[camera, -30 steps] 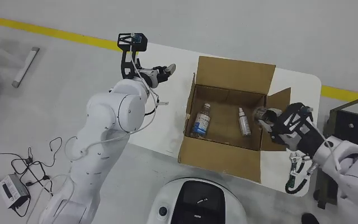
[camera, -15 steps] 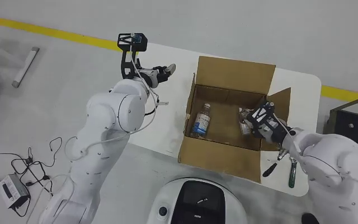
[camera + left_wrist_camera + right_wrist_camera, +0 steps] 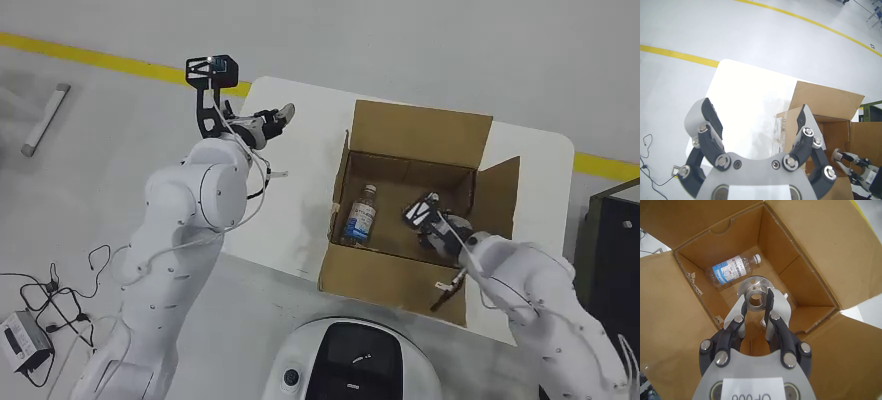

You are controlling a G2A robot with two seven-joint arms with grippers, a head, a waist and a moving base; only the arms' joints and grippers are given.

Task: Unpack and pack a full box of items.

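One white table [image 3: 305, 215] carries all you have to watch. On its right half, as the robot faces it, stands the cardboard box [image 3: 395, 285], open at the top with its flaps folded outward; in the right wrist view you look straight down past its walls [image 3: 778, 234] to the floor. Your left gripper [image 3: 275, 117] hangs over the far left part of the table, well apart from the box, and in its own wrist view [image 3: 755, 106] the fingers stand wide apart, with bare table showing between the ribbed pads. Your right gripper [image 3: 425, 213] sits at the box's mouth, toward the right side of the inside, pointing down at the floor; you cannot tell whether it is below the rim. Its fingers [image 3: 756, 298] are clamped on a metal flange [image 3: 755, 293], pressing on the short hub from both sides, with the round holed plate turned toward the box floor and the bore facing the wrist camera. A clear bottle [image 3: 360, 215] with a blue-and-white label and a white cap lies on its side on the box floor along the left wall, cap toward the far wall, apart from the flange [image 3: 835, 152]. Just beside one right finger a small clear item [image 3: 786, 295] peeks out on the box floor, too hidden to name.
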